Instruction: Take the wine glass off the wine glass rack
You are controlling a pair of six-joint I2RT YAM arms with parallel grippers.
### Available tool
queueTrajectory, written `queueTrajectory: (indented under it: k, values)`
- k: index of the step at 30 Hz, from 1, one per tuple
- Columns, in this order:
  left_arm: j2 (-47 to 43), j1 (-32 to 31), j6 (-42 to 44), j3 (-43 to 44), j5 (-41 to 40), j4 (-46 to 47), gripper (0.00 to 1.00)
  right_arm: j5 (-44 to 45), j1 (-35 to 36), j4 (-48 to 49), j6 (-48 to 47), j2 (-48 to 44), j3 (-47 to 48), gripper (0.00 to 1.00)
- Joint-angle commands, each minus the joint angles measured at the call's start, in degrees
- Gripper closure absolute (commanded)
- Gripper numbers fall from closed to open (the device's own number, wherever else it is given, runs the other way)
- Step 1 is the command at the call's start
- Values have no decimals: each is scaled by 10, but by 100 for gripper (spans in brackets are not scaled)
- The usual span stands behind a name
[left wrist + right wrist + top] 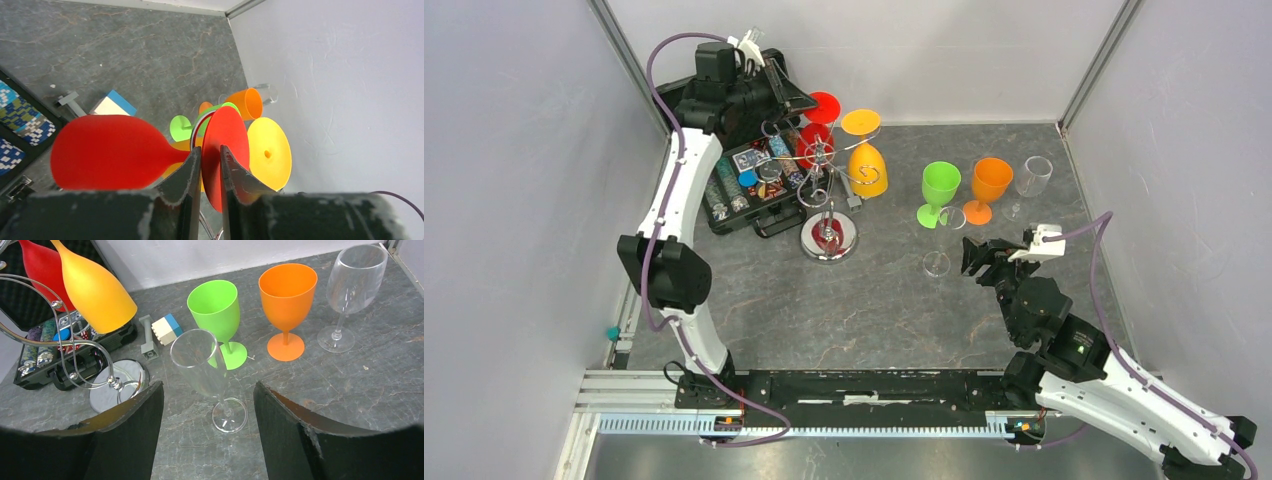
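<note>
Top external: left arm [674, 190] stretched forward, tool [812, 103] straddling red glass [826, 108] foot.

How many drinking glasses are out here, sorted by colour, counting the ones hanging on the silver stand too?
Red glass: 1
Yellow glass: 1
Green glass: 1
Orange glass: 1
Clear glasses: 2, a flute and a wine glass
Total: 6

An open black case of coloured chips [729, 222] lies near a blue-and-white block [167, 329]
</note>
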Motion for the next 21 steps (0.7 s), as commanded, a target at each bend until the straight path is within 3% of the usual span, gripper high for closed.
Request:
queueTrajectory:
  k: [1,7,11,21]
  values:
    - [-35,-4,-55,-26,34,58,81,15,3,16,4,-6,-5,29]
    - [-49,-3,-48,-29,2,55,98,15,3,17,4,-7,-7,30]
    - [-74,0,-67,-57,-13,89,98,16,3,17,4,-9,-7,30]
    - [-121,4,-209,-164,3,288,98,17,3,17,4,-11,-10,30]
